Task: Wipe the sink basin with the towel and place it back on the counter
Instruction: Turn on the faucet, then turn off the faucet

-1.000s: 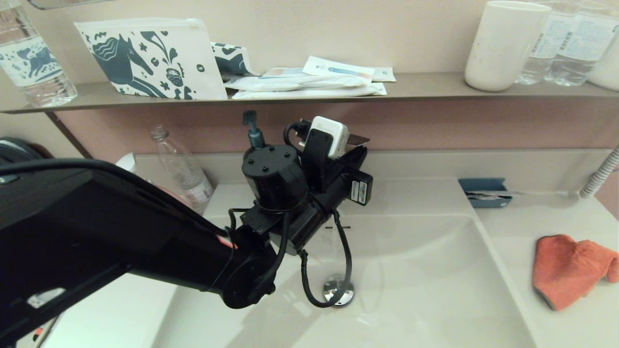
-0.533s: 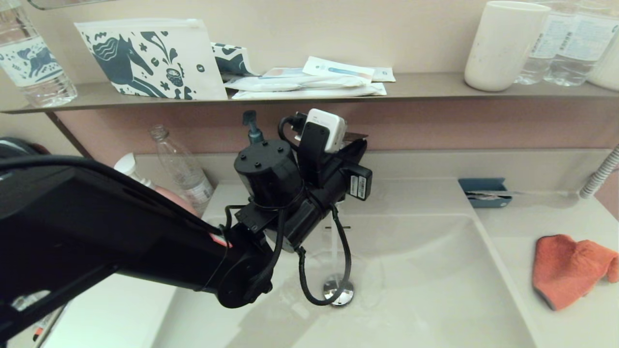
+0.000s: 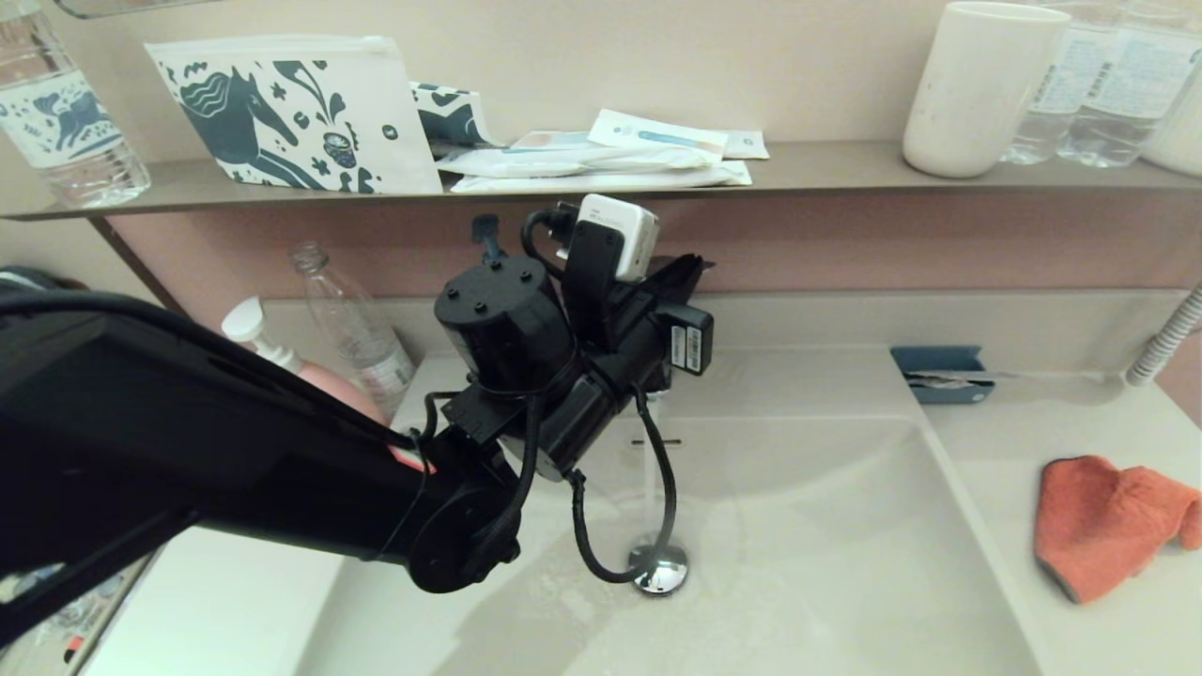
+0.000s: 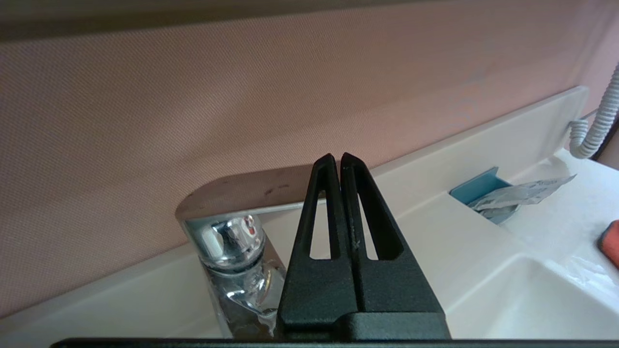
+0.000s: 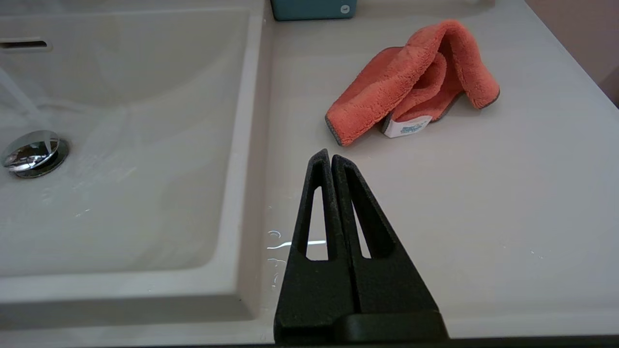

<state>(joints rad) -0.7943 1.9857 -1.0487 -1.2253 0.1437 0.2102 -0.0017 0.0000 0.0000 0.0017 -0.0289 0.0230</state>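
The orange-red towel lies bunched on the counter to the right of the sink basin; nothing holds it. In the right wrist view my right gripper is shut and empty, just short of the towel above the counter. My left gripper is shut, with its tips right under the chrome faucet's flat lever at the back of the basin. A thin stream of water falls towards the drain plug.
A wall shelf above carries a printed pouch, packets, a white cup and water bottles. A clear bottle and a pink pump bottle stand at the back left. A blue tray and a white hose sit at the back right.
My left wrist has risen and shifted slightly left at the faucet. The water stream has grown and the basin floor is wetter. The towel has not moved.
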